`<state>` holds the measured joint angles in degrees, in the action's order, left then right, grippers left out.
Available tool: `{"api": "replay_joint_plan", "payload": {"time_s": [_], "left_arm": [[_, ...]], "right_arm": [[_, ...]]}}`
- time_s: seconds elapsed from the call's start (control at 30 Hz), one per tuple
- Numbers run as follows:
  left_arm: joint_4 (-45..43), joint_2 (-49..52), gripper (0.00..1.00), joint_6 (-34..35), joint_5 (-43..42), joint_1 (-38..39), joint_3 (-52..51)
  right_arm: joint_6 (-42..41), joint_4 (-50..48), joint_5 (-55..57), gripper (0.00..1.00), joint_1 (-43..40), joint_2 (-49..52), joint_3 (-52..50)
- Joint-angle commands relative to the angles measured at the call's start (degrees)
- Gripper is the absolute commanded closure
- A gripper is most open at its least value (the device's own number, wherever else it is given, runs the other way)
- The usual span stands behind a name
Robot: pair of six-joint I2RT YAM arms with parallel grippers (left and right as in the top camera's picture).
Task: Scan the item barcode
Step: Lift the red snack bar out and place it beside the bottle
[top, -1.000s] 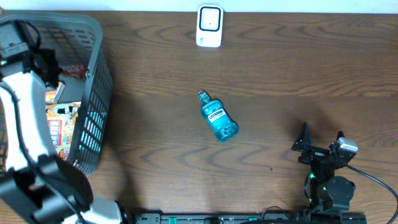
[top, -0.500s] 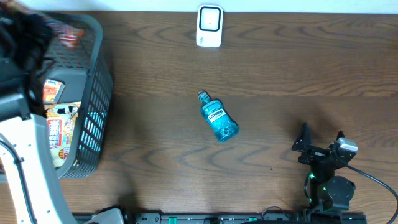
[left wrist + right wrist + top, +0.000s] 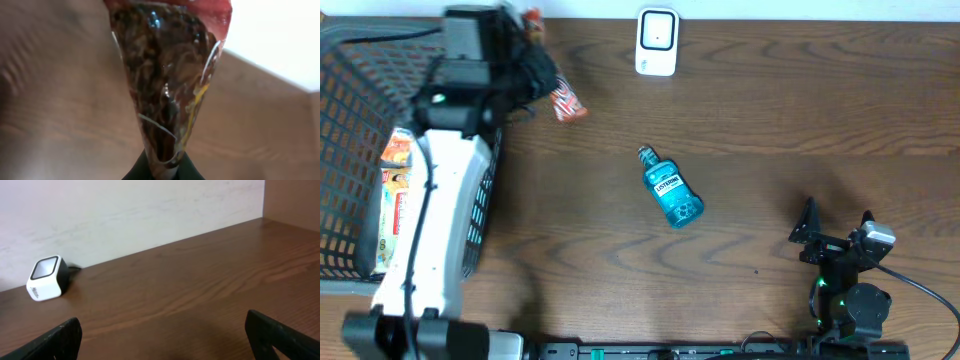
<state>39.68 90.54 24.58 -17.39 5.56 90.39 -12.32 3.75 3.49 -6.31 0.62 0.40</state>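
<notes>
There's the left hand (image 3: pixel 538 78) clamped on the crinkly red-and-clear snack packet (image 3: pixel 567 103), the white boxy barcode scanner (image 3: pixel 657 42) lying off to that hand's right, far nearer it than the wide-open right hand (image 3: pixel 837 213).

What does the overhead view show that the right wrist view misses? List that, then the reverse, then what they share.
Only overhead: the basket, the mouthwash bottle lying on the table, and the left pincer shut on a snack packet. Only right wrist: the face of the pale wall behind the table, and the dark side of the scanner. Both: the white scanner, the wood table, and the right pincer, open.
</notes>
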Motion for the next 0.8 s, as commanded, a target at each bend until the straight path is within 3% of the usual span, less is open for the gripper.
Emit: {"api": "replay_joint_plan", "payload": {"time_s": [0.0, 0.17, 0.3, 0.37, 0.57, 0.77], "left_arm": [[2.62, 3.54, 0.93, -1.66, 1.16, 2.27, -0.39], [5.09, 9.79, 0.93, -0.76, 1.16, 4.57, -0.39], [4.63, 15.5, 0.93, 9.84, 1.07, 5.51, -0.39], [4.66, 17.75, 0.93, 10.47, 0.61, 6.05, -0.39], [4.68, 25.79, 0.93, 8.63, -9.14, 7.65, -0.39], [5.51, 30.69, 0.93, -1.07, -22.8, 8.09, -0.42]], "right_arm": [[0.81, 0.15, 0.48, 0.01, -0.13, -0.31, -0.09], [0.81, 0.15, 0.48, 0.01, -0.13, -0.31, -0.09], [0.81, 0.15, 0.48, 0.01, -0.13, -0.31, -0.09], [0.81, 0.15, 0.48, 0.01, -0.13, -0.31, -0.09], [0.81, 0.15, 0.48, 0.01, -0.13, -0.31, -0.09], [0.81, 0.15, 0.48, 0.01, -0.13, -0.31, -0.09]]}}
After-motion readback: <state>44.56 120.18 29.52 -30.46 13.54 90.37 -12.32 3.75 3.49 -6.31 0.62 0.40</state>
